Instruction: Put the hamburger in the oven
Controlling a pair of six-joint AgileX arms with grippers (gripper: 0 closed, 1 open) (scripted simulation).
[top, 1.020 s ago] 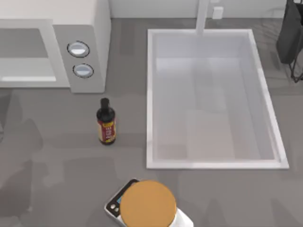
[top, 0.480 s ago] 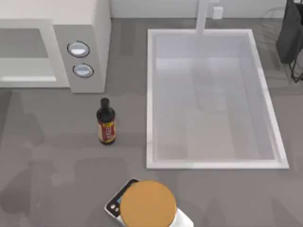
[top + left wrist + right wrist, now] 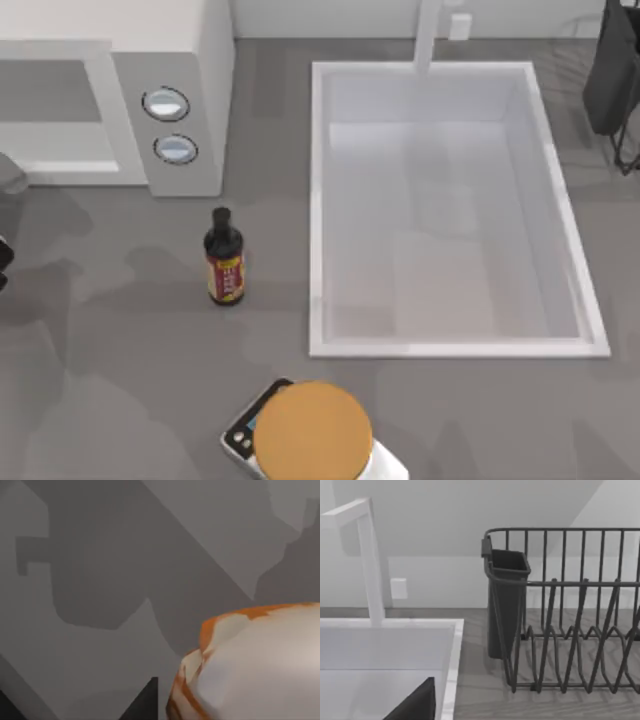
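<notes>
Closest to the lens, in the lower right of the left wrist view, the hamburger (image 3: 250, 665) looms large, pale bun with orange-red streaks, the grey table (image 3: 100, 555) below it and a dark finger tip at the bottom edge. It sits so near the camera that the left gripper probably has it, though I cannot tell how the jaws stand or how firm the hold is. In the top view a dark part of the left arm (image 3: 5, 250) shows at the left edge, mid-height, just in front of the oven (image 3: 110, 90) in the upper left, whose wide front cavity faces it.

The chief risk, as I judge it, is the lump slipping or being nudged out if the hold is shallow, or striking the cavity's front frame if the approach comes in low. The sauce bottle (image 3: 224, 258), upright left of centre, stands near enough to be tipped by a wide swing.

Farther off, the orange-brown disc (image 3: 312, 432) rests on a scale at the bottom centre, and the sink (image 3: 320, 200) fills the right half. The right arm is out of the top view, its wrist camera facing the dish rack (image 3: 570, 610); its jaws cannot be judged.

Against half a second ago, the left arm has entered the left edge of the top view and its shadows have moved toward the oven; nothing else has shifted.
</notes>
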